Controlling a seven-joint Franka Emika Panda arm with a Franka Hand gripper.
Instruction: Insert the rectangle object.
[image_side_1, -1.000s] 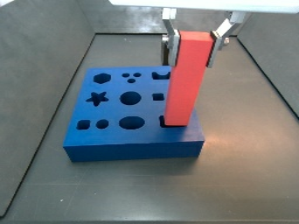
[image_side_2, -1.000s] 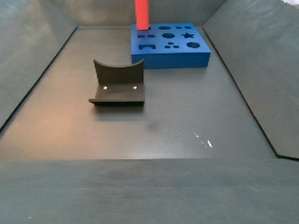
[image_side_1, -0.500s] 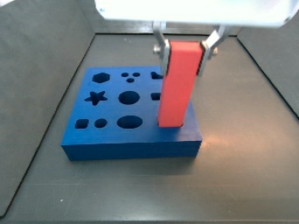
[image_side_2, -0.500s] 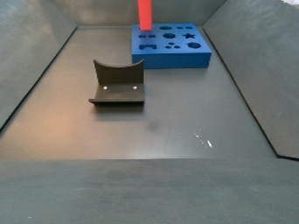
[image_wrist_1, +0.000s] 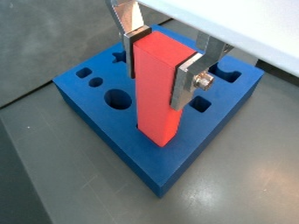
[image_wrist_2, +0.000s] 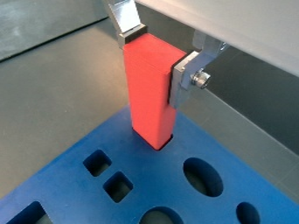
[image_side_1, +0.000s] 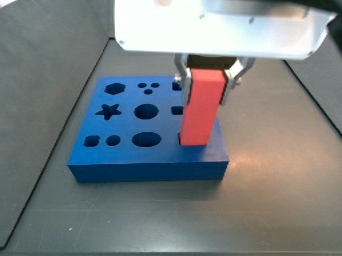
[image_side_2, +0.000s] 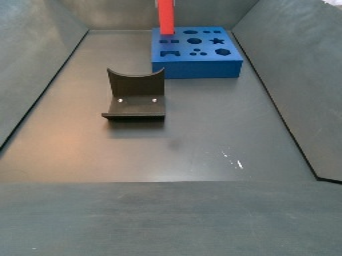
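The rectangle object (image_side_1: 201, 108) is a red-pink bar held upright, and my gripper (image_side_1: 209, 72) is shut on its upper part. In both wrist views the silver fingers (image_wrist_1: 187, 79) clamp the bar (image_wrist_1: 156, 92) from two sides. Its lower end meets the top of the blue block (image_side_1: 134, 172) near the block's corner (image_wrist_1: 193, 144) and seems to sit in a hole there. The bar (image_wrist_2: 149, 87) also shows above the block (image_wrist_2: 152, 179) in a wrist view. In a side view only the bar (image_side_2: 166, 18) shows over the block (image_side_2: 201, 64); the gripper is out of frame there.
The blue block has several shaped holes, among them a star (image_side_1: 114, 89) and round ones (image_side_1: 150, 112). A dark olive curved holder (image_side_2: 134, 95) stands apart on the dark floor. Dark walls (image_side_2: 40, 80) bound the floor on the sides.
My gripper has moved down with the bar. Less of the bar now shows above the block, and its lower end has stayed at the same spot on the block.
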